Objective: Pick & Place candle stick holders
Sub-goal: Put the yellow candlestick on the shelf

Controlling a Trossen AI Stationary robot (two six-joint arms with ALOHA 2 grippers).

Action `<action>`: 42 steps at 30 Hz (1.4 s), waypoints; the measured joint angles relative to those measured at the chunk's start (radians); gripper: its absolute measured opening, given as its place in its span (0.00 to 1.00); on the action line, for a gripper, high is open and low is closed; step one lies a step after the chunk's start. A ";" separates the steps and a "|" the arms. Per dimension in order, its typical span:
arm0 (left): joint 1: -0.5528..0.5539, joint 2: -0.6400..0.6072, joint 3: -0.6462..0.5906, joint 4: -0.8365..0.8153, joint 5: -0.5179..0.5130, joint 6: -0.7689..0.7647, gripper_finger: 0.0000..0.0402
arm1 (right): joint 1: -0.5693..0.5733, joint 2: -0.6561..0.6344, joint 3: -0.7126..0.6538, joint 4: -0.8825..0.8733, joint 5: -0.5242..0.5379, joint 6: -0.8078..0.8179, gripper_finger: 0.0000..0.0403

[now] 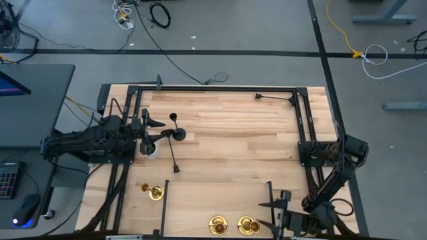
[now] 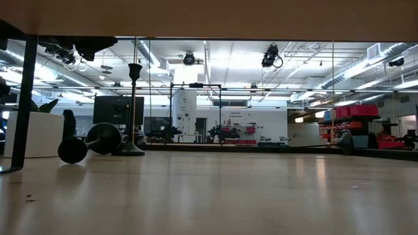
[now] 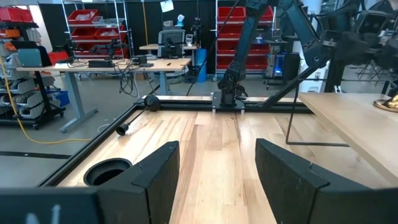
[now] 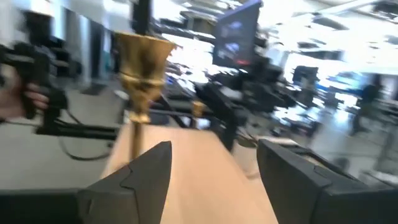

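Right pincer (image 4: 211, 165) sits spread and empty at the near bench (image 1: 227, 147) edge; in my right wrist view a brass holder (image 4: 142, 81) stands upright just ahead, off toward one finger (image 4: 146, 171), not between them. From above, two brass holders (image 1: 218, 225) (image 1: 247, 225) stand side by side just left of that pincer (image 1: 283, 217), long axes vertical. A third brass one (image 1: 155, 193) is further left. Right arm is clearly nearer these. Left pincer (image 3: 214, 168) hovers spread and empty over the bench's left side, by the white pot (image 1: 151, 149); black holders (image 1: 175, 119) (image 1: 179, 135) stand upright and lie tipped just beside it (image 1: 148, 130). I'd expect a sideways shift to centre the nearest brass stem.
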 joint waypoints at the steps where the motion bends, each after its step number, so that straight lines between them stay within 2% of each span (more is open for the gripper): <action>1: 0.000 0.000 0.000 0.000 0.000 0.000 0.53 | 0.007 0.000 0.000 0.010 0.033 -0.018 0.59; 8: 0.000 0.000 0.000 0.000 0.000 -0.002 0.53 | 0.034 0.000 0.000 0.203 0.283 -0.189 0.59; 14: 0.000 0.000 0.000 0.011 0.000 -0.012 0.53 | 0.035 -0.006 -0.002 0.213 0.294 -0.225 0.59; 21: 0.001 -0.001 0.000 0.059 -0.057 -0.148 0.53 | 0.002 -0.006 -0.002 0.194 0.294 -0.253 0.59; 24: 0.000 0.000 0.000 0.051 0.073 -0.224 0.52 | 0.001 -0.006 -0.002 0.194 0.294 -0.260 0.58; 30: -0.001 -0.002 0.004 0.026 0.437 -0.258 0.52 | 0.002 -0.006 -0.002 0.194 0.294 -0.259 0.58; 33: -0.001 -0.002 0.003 -0.054 0.554 -0.328 0.52 | 0.002 -0.006 -0.002 0.194 0.294 -0.252 0.58; 36: -0.001 -0.002 0.003 -0.106 0.641 -0.375 0.52 | 0.002 -0.006 -0.002 0.194 0.294 -0.250 0.58; 42: -0.039 -0.003 0.004 -0.050 0.684 -0.379 0.52 | 0.002 -0.006 -0.002 0.194 0.294 -0.239 0.58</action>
